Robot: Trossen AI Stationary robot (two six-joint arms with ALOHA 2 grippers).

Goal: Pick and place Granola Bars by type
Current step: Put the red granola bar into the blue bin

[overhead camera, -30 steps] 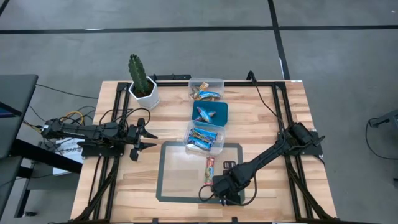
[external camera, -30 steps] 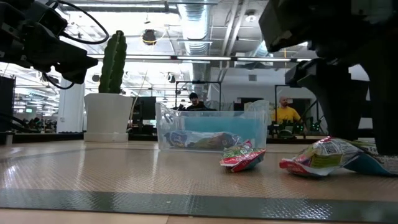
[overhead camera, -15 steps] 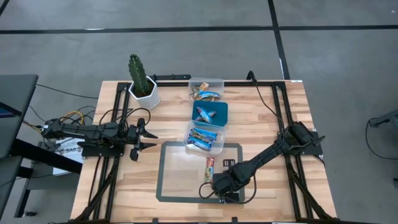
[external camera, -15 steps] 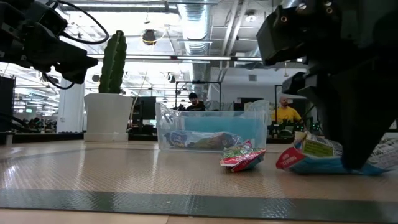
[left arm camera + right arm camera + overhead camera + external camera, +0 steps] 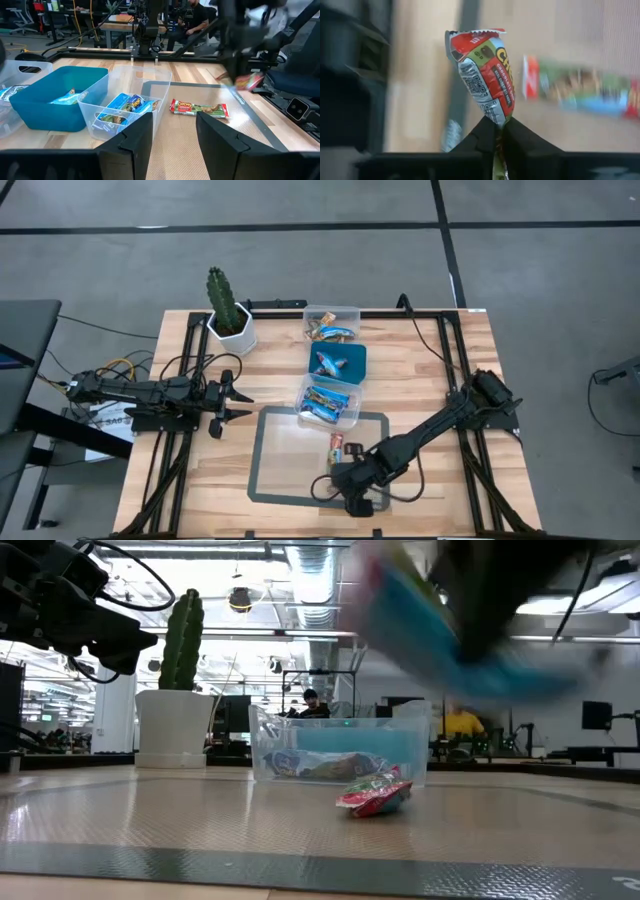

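Wooden slatted table (image 5: 200,470) w/ dark-framed mat: right gripper (image 5: 496,131), fingers pinched on red-and-green shiny-wrapped granola bar (image 5: 484,72), lifted above mat's near edge. Second red-green bar (image 5: 199,108) lies on mat beside clear plastic tub (image 5: 131,100) of blue bars. Left gripper (image 5: 172,130) spread, empty, at table's left.

Low view: right arm (image 5: 480,600) motion-blurred, held bar unreadable. Right wrist view: lower end of red-green granola bar (image 5: 485,75) hidden between pincer fingers (image 5: 475,140); table behind smeared.
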